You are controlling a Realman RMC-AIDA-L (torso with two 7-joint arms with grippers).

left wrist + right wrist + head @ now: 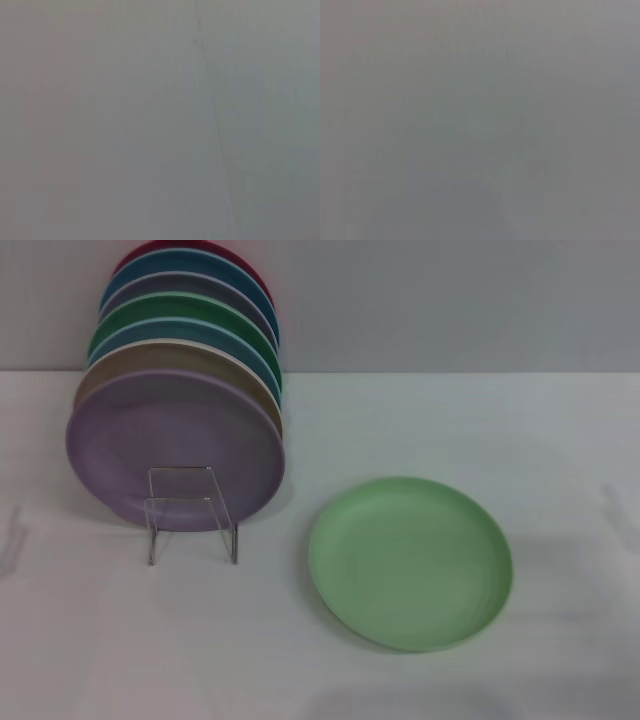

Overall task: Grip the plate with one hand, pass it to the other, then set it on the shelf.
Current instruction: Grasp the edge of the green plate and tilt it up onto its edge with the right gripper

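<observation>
Mint-green plate [410,562] lies flat on the white table [560,430], right of the clear rack [192,515]; likely light, stiff, slick, best pinched at rim; neither gripper visible, state unknown.

Plate [411,562] lies flat on worktop [120,650], right of centre, toward front. Rack [192,513] stands on worktop left of plate, well apart from it. Row of plates [178,390] stands on edge in rack, leaning back, one behind another, running from rack toward wall [450,300]. Front plate of row [175,450] sits just behind rack's front loops, its lower edge inside rack. Wall rises behind worktop. Both wrist views show only blank surface; no gripper in any view.
</observation>
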